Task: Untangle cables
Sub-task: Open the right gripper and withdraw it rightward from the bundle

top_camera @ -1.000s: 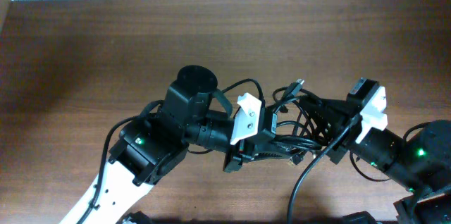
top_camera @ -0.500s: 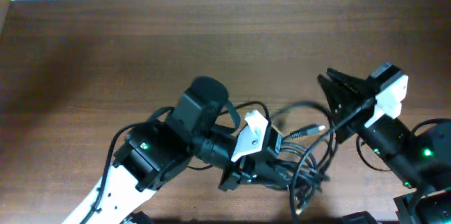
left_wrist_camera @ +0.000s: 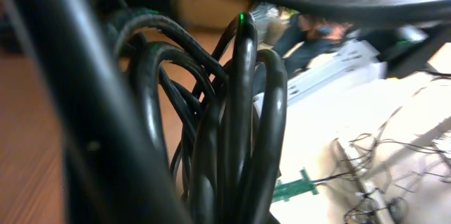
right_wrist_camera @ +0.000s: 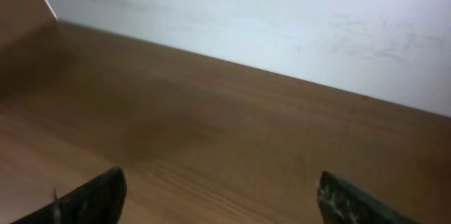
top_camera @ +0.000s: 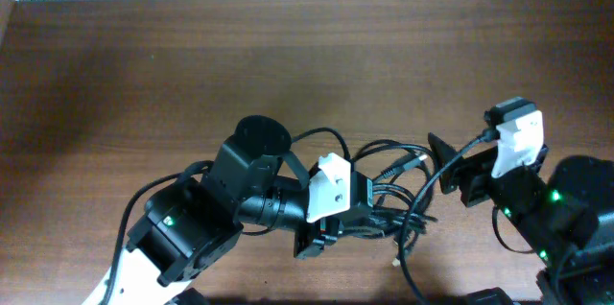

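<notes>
The cables (top_camera: 401, 217) are a tangle of thin black cords bunched above the wooden table between my two arms. My left gripper (top_camera: 369, 217) is shut on that bunch, and the cables (left_wrist_camera: 239, 111) fill the left wrist view as close black loops. One cord sticks out to the upper right and ends in a small metallic plug (top_camera: 418, 160). My right gripper (top_camera: 446, 166) stands just right of that plug. In the right wrist view the right gripper (right_wrist_camera: 222, 189) is open, its fingertips (right_wrist_camera: 91, 196) wide apart with only bare table between them.
The brown wooden table (top_camera: 144, 75) stretches to the left and back, ending at a white wall (right_wrist_camera: 282, 20). A thicker black arm cable (top_camera: 408, 257) curves down from my right arm close to the tangle. The left arm's body (top_camera: 192, 228) fills the lower left.
My right gripper has let go of the cables, opened wide and drawn back to the right. The bunch has stayed in my left gripper and shifted slightly lower.
</notes>
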You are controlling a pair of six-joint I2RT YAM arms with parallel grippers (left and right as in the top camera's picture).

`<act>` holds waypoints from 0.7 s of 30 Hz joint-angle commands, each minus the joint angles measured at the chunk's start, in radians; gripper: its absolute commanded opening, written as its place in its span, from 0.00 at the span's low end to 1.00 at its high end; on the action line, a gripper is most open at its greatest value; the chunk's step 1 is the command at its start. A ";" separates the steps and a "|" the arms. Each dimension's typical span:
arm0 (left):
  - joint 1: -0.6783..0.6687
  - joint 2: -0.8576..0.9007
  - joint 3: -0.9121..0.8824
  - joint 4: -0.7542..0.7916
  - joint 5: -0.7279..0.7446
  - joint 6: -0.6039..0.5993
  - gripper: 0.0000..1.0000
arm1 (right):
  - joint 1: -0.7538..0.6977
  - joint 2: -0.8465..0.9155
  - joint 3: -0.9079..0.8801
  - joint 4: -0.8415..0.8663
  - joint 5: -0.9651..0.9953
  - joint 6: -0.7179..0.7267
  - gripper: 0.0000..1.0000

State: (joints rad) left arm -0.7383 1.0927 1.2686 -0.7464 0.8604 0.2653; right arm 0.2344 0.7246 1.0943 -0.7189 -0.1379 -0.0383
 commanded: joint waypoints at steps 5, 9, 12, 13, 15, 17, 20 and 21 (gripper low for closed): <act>0.040 -0.031 0.002 -0.012 -0.122 0.000 0.00 | -0.006 -0.092 0.102 -0.019 -0.095 0.029 0.96; 0.085 -0.031 0.002 -0.019 -0.092 -0.006 0.00 | -0.006 -0.098 0.124 -0.068 -0.182 0.032 0.96; 0.093 -0.031 0.002 -0.019 -0.078 -0.006 0.00 | -0.006 -0.097 0.124 -0.078 -0.341 0.031 0.96; 0.093 -0.031 0.002 -0.019 -0.066 0.001 0.00 | -0.006 -0.097 0.124 -0.079 -0.381 0.026 0.96; 0.093 -0.031 0.002 -0.019 0.016 0.059 0.00 | -0.006 -0.095 0.124 -0.079 -0.451 0.008 0.97; 0.093 -0.031 0.002 -0.026 0.073 0.118 0.00 | -0.006 -0.092 0.124 -0.079 -0.488 0.008 0.96; 0.093 -0.031 0.002 -0.065 0.083 0.206 0.00 | -0.006 -0.089 0.124 -0.079 -0.553 0.008 0.97; 0.093 -0.031 0.002 -0.079 0.083 0.239 0.00 | -0.006 -0.089 0.124 -0.078 -0.573 0.008 0.96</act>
State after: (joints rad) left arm -0.6483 1.0863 1.2686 -0.7998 0.8715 0.3607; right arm 0.2344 0.6273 1.2060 -0.7979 -0.5903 -0.0265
